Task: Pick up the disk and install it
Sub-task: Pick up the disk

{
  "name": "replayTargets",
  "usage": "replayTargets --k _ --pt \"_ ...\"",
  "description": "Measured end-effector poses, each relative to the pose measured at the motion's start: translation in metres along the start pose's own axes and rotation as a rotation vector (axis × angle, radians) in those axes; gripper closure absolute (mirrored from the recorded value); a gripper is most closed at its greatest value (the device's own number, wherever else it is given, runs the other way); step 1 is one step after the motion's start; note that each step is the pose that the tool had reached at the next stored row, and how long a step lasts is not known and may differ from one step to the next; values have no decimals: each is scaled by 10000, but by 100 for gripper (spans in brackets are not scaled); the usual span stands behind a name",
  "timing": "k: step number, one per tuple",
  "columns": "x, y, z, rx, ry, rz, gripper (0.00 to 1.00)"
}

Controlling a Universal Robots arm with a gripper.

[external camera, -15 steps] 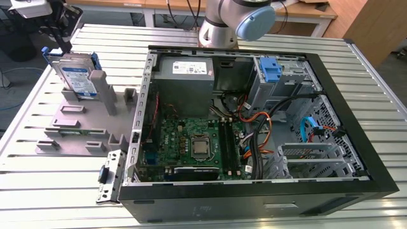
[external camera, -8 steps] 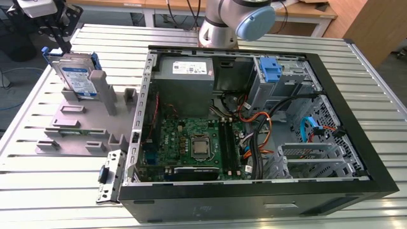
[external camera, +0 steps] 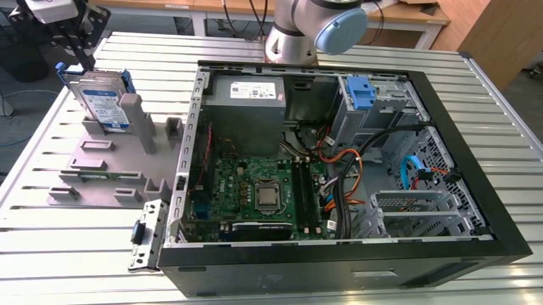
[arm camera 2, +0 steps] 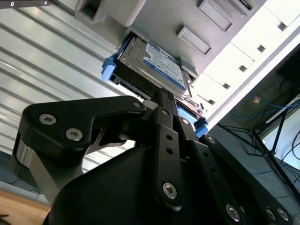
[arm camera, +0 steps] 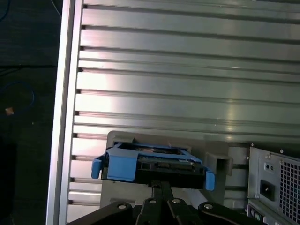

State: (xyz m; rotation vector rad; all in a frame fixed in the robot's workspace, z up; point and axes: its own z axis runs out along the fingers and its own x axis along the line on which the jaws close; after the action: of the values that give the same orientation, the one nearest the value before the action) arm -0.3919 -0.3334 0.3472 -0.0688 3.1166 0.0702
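Jaws of the gripper (arm camera 2: 161,93) are sitting drawn together in both wrist views, their tips meeting in a narrow point and clamping on nothing. That point is hanging right at the upper edge of the disk (arm camera: 150,161); whether it is touching the edge or just clearing it cannot be told. The disk is standing on edge in a slot of the grey holder fixture (external camera: 110,155). The fixture is lying on the slatted bench (external camera: 51,254) at the exterior view's left, well apart from the drive bay (external camera: 386,105) inside the open computer case (external camera: 496,210). The blue bracket (arm camera: 119,166) is framing the drive, with tabs sticking out at both ends.

The step in hand is looking like the grasp, with the pickup not yet done. Doing it well is likely asking for jaws spread wider than the drive's thickness and centred along its upper edge between the two bracket tabs. They are also needing to go low enough to bear on the flat metal faces rather than on the springy plastic. An off-centre grip is risking the drive swinging as it is leaving the slot. A pull that is not running straight along the slot is risking the bracket catching on the holder's posts. The drive is probably rigid and fairly heavy for its size, so a firm, square clamp is suiting it.
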Motion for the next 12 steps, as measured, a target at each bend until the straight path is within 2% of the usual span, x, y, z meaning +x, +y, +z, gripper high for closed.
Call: replayTargets --k 12 --pt "0 0 4 -50 92 -2063 89"
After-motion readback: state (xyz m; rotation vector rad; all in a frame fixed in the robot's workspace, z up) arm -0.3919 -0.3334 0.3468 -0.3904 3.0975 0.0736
